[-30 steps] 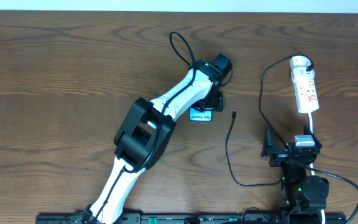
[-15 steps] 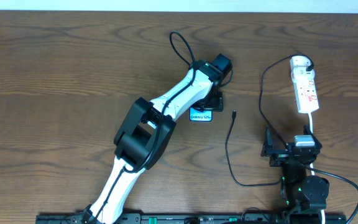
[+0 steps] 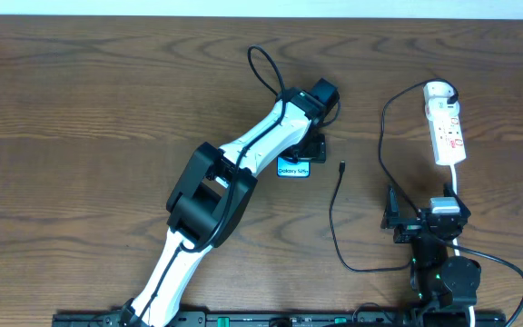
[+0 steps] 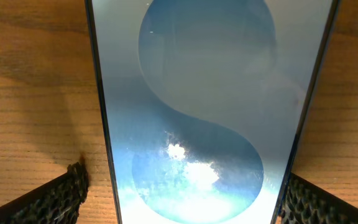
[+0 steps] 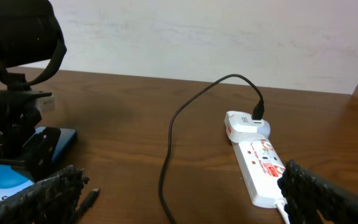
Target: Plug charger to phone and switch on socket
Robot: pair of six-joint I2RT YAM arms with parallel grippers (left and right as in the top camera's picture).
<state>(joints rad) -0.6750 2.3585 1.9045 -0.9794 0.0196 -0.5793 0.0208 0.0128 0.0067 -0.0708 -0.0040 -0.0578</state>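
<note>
The phone point(image 3: 293, 168) lies flat on the table, its "Galaxy" end towards me. It fills the left wrist view point(image 4: 197, 93). My left gripper point(image 3: 310, 147) is low over it, and its two fingers point(image 4: 185, 205) straddle the phone's long edges. A strip of wood shows beside the left finger, while the right finger sits at the phone's edge. The charger cable point(image 3: 334, 218) ends in a small black plug point(image 3: 341, 168) lying right of the phone, also seen in the right wrist view point(image 5: 89, 198). The white socket point(image 3: 448, 132) lies at the far right. My right gripper point(image 3: 394, 218) is open and empty point(image 5: 185, 208).
The charger's white adapter point(image 5: 257, 112) sits in the rounded head of the socket point(image 5: 260, 165). The cable loops over the table between the phone and the socket point(image 5: 166, 162). The left arm point(image 3: 234, 182) stretches diagonally across the middle. A pale wall stands behind the table.
</note>
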